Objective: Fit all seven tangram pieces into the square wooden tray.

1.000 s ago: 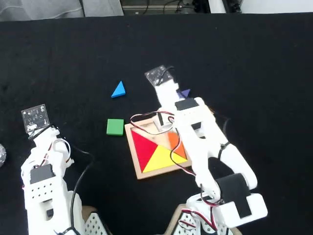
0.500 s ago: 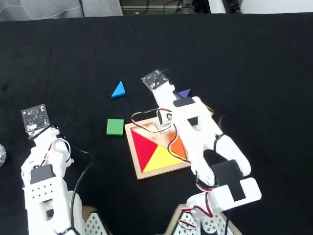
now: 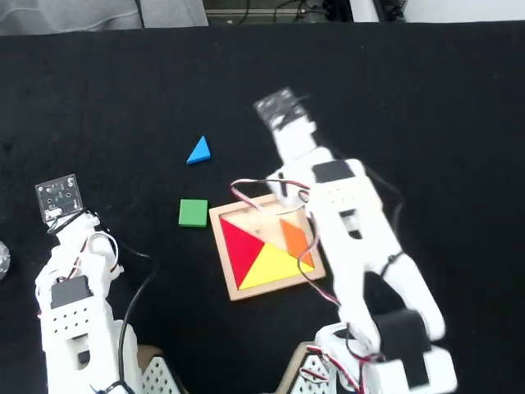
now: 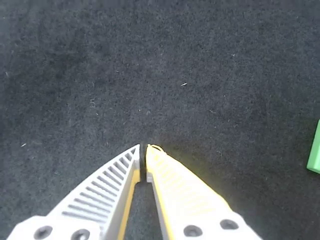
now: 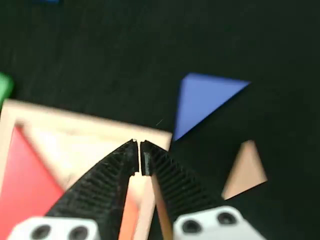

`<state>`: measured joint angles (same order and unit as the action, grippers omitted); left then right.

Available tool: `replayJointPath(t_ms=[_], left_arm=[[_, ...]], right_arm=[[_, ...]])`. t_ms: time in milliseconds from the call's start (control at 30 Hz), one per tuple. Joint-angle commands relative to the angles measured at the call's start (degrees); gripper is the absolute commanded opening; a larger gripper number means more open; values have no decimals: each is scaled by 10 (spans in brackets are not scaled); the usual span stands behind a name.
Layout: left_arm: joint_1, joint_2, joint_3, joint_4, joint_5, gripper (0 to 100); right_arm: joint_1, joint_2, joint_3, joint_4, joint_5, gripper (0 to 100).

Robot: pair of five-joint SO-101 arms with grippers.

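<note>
- The right arm (image 3: 353, 238) hides the far-right corner of the tray (image 3: 250, 217); a tan piece (image 5: 246, 169) beside it is hard to make out.
- The wooden tray sits mid-table and holds a red triangle (image 3: 240, 246), a yellow triangle (image 3: 275, 267) and an orange piece (image 3: 295, 238).
- A green square (image 3: 193, 213) lies just left of the tray.
- The left gripper (image 4: 142, 147) and the right gripper (image 5: 138, 145) are both clenched and empty.

Pale bare-wood tray (image 3: 219, 246), fuzzy matt black cloth tabletop (image 4: 150, 60), ribbed plastic left pincer (image 4: 142, 148), ribbed black plastic right pincer (image 5: 139, 146)

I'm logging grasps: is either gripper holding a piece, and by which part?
Nothing is held. The left gripper is shut, empty, over the cloth; the right gripper is shut, empty, over the rim of the tray.
</note>
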<state>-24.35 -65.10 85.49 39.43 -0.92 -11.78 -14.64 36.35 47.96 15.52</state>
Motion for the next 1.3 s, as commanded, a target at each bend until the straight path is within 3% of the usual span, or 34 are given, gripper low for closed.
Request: replayJointPath(t_ms=[0,300,567,933,1267], left_arm=[[7,-3,-4,-9,-4,34],[7,-3,-4,-9,-4,34],[7,-3,-4,-9,-4,34],[7,-3,-4,-9,-4,34],[7,-3,-4,-9,-4,34]], right_arm=[[28,-22,-54,-37,-8,11],[71,303,-342,-45,-11,11],[117,551,-644,122,-11,11],[143,643,-805,324,1,11],[174,625,-793,509,168,11]])
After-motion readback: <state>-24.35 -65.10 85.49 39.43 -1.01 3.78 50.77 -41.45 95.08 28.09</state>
